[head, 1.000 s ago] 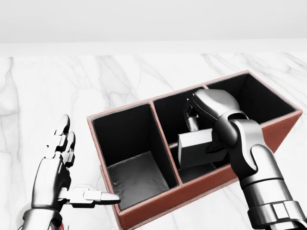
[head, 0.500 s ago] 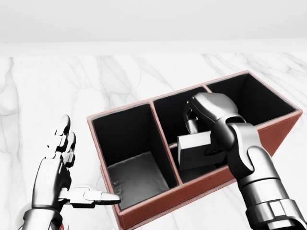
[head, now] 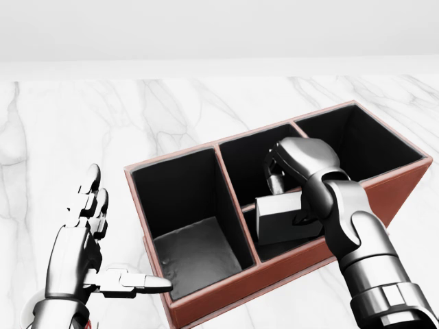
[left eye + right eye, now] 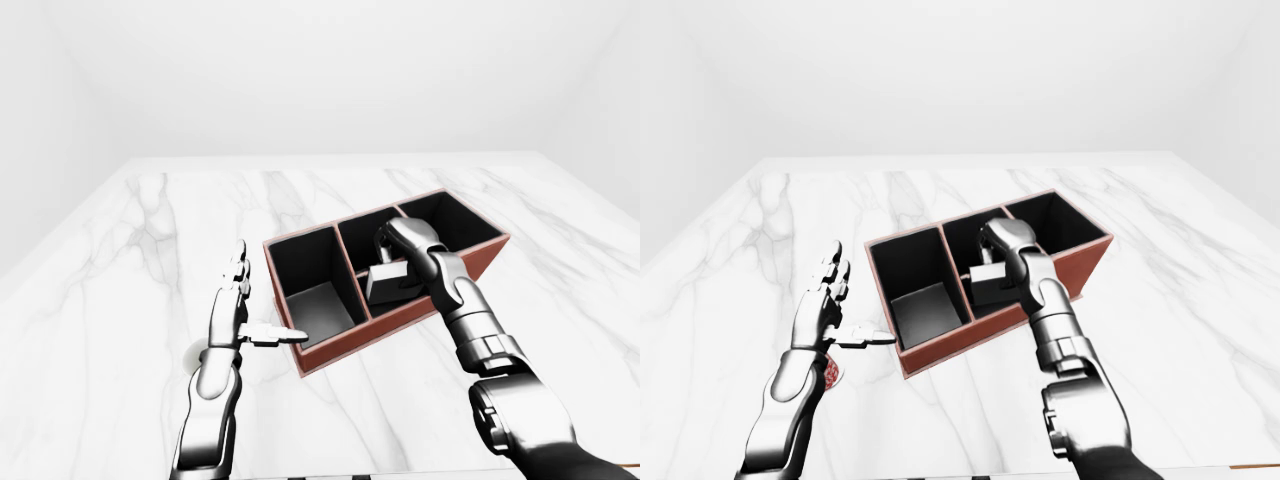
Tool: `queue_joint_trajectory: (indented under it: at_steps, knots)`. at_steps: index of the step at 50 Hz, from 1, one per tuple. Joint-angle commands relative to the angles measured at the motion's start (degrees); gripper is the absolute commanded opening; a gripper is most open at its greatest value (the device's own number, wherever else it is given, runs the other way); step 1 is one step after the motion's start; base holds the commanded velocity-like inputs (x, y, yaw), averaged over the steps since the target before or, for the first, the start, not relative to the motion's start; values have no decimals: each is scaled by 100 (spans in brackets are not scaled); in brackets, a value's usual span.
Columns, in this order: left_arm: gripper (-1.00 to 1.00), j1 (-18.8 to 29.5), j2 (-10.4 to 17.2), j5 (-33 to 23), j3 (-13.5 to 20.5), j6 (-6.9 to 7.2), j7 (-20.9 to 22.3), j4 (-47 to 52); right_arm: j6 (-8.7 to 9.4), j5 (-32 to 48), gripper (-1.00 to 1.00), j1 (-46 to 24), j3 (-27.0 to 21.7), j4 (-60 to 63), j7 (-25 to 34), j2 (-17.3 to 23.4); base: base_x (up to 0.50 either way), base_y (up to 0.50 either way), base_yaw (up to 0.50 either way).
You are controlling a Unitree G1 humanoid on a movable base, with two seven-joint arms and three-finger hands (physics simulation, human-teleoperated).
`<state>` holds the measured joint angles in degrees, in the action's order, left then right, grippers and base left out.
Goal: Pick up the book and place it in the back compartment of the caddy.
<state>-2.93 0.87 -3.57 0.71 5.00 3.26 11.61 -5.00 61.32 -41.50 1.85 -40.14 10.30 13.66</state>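
The red-brown caddy with black compartments stands on the white marble table. Its middle section is split by a low divider. My right hand is shut on the grey book and holds it tilted inside the middle section, at the divider. The book's lower edge is hidden, so I cannot tell which half it sits in. My left hand is open and empty at the left of the caddy, with its thumb pointing at the caddy's lower left wall. The caddy also shows in the left-eye view.
The caddy's left compartment and right compartment hold nothing. A small red and white object lies on the table under my left wrist. The table's far edge meets a plain white wall.
My right hand has sunk a little with the book, deeper into the caddy's middle section. My left hand has barely moved.
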Motion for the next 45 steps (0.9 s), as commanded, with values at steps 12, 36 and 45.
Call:
queue_joint_trajectory:
  at_steps: [12,36,45]
  knots:
    - [100,7,1,2,3,0,-1,-31,0,38,-100,-76,-44,-161,-309,-3,0,0,0]
    - [100,-12,-5,-5,-12,0,0,-17,0,60,100,-217,-30,-314,-510,-6,0,0,0]
    - [100,-2,-5,-10,-12,0,-9,-48,0,102,100,-180,-27,-289,-526,5,1,0,1]
